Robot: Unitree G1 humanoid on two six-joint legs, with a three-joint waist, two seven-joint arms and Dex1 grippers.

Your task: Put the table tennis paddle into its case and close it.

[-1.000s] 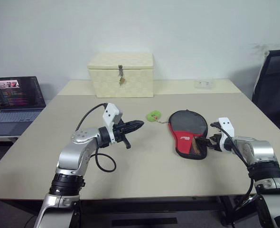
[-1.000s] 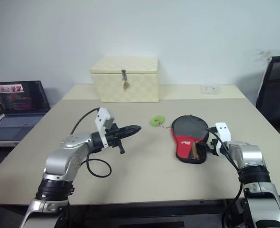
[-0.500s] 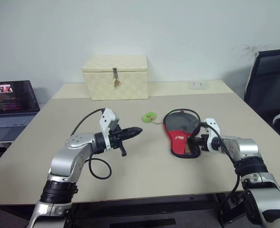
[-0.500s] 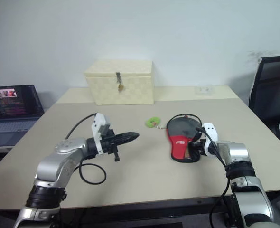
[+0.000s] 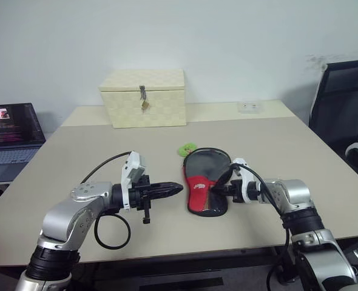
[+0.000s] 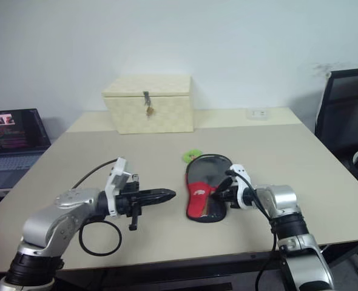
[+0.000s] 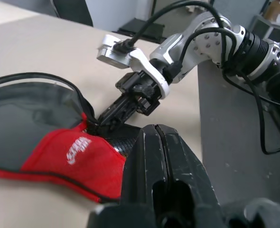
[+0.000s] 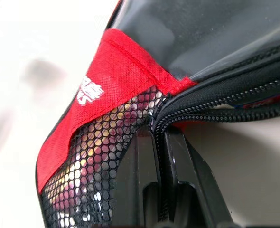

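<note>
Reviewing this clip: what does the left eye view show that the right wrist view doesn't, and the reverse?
Left eye view alone: the cream box, the laptop, the green zipper pull, the table and the shut left gripper.

Right wrist view alone: the zipper teeth along the case's edge, pinched between the right gripper's fingers, and the mesh weave.

Both: the case with its red panel, gripped at its edge by the right gripper.
</note>
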